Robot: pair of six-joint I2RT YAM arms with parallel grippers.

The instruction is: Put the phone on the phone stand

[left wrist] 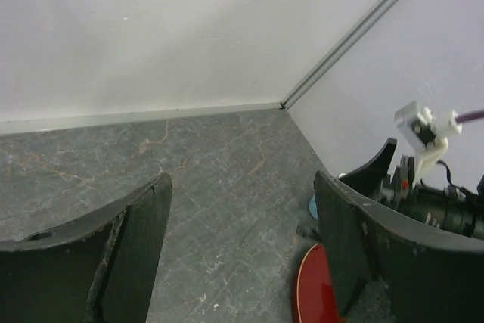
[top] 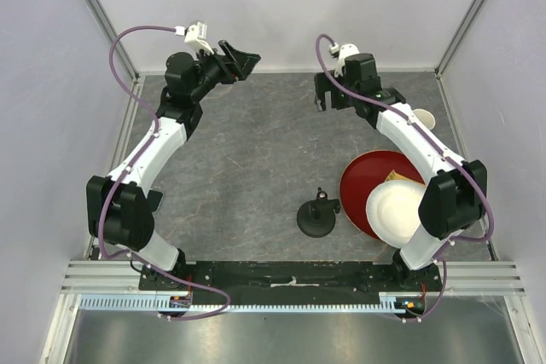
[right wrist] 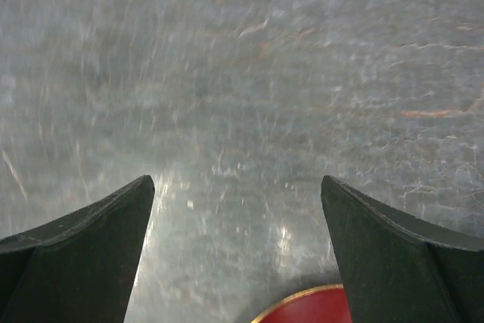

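The phone stand (top: 318, 215), black with a round disc base and a short post, stands on the grey table just left of the red plate. The phone lies on the table at the left, beside the left arm. My left gripper (top: 246, 64) is raised at the far left of the table, near the back wall; in the left wrist view its gripper (left wrist: 240, 179) is open with only bare table between the fingers. My right gripper (top: 324, 95) hangs over the far middle of the table, and the right wrist view shows this gripper (right wrist: 237, 179) open and empty.
A red plate (top: 365, 183) lies at the right with a white plate (top: 394, 210) on it and something tan beside that. A white cup (top: 424, 117) stands behind the right arm. The red plate's rim (right wrist: 318, 304) shows below the right fingers. White walls enclose the table.
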